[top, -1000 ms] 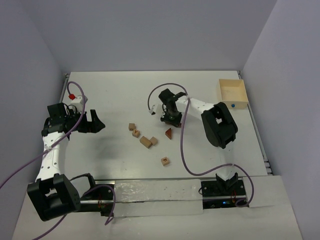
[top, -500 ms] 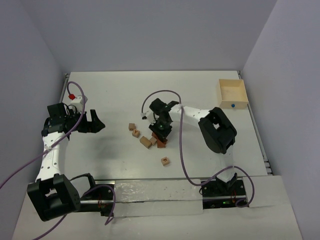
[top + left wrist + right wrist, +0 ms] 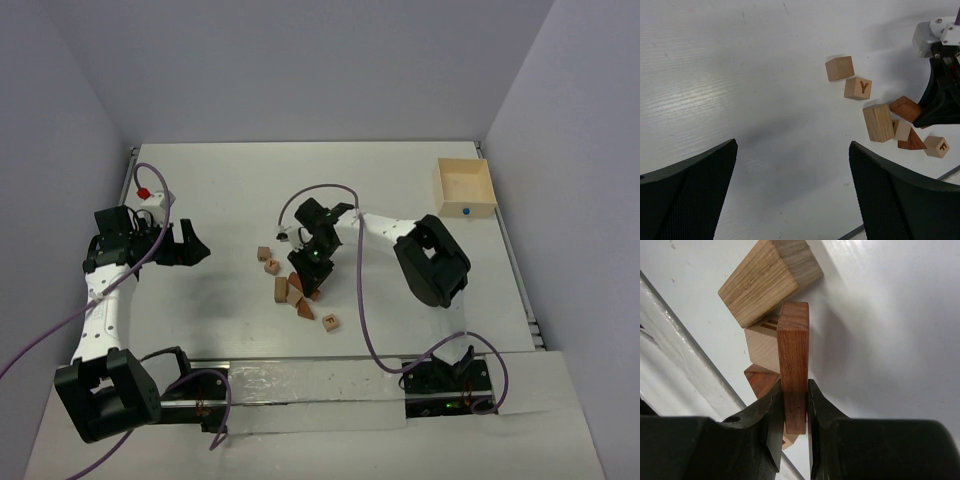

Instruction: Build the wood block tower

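right end effector point(image 3: 795, 402) clamped on the reddish-brown bar point(image 3: 793, 355), held on edge. bar tip is just beside the tan oblong point(image 3: 767, 280) and a lettered cube point(image 3: 762, 345); contact unclear. left end effector point(image 3: 792, 190) spread wide, empty, over bare table point(image 3: 740, 75), well apart from the blocks point(image 3: 290, 290). these lie loose, clustered mid-table.

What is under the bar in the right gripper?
Beneath the reddish-brown bar, clamped by the right gripper: a tan oblong, a tan cube, a reddish-brown wedge. The bar hides where they meet.
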Controlling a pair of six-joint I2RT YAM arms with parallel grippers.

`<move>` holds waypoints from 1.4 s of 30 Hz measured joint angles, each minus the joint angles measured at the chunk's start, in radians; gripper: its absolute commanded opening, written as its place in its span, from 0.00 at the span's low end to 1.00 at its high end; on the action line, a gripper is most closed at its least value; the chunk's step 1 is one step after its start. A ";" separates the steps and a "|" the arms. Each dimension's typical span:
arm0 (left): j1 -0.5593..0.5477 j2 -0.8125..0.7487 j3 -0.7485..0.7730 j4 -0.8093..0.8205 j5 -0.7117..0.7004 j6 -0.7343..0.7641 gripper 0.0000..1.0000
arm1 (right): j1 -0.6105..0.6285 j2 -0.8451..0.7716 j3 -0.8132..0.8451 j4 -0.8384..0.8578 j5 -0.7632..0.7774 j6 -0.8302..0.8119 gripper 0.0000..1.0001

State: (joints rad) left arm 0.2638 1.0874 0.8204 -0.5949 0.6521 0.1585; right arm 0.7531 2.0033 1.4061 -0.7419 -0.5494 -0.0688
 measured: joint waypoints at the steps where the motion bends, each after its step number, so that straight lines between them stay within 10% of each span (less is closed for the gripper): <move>1: 0.000 0.000 0.000 0.000 0.000 0.000 0.99 | -0.008 0.000 0.003 -0.002 -0.004 -0.005 0.00; 29: 0.000 -0.006 0.000 0.000 0.000 0.000 0.99 | -0.294 0.126 0.113 0.046 -0.231 0.240 0.01; 33: 0.000 -0.005 0.000 0.000 0.000 0.000 0.99 | -0.294 0.190 0.113 0.047 -0.252 0.276 0.13; 37: 0.000 -0.004 0.000 0.000 -0.001 0.000 0.99 | -0.294 0.208 0.115 0.052 -0.294 0.297 0.56; 42: 0.000 -0.004 0.000 0.000 -0.002 0.000 0.99 | -0.295 0.210 0.115 0.051 -0.344 0.345 0.80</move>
State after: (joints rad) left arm 0.2638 1.0836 0.8204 -0.5948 0.6500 0.1581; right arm 0.4583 2.2136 1.5207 -0.6905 -0.8935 0.2766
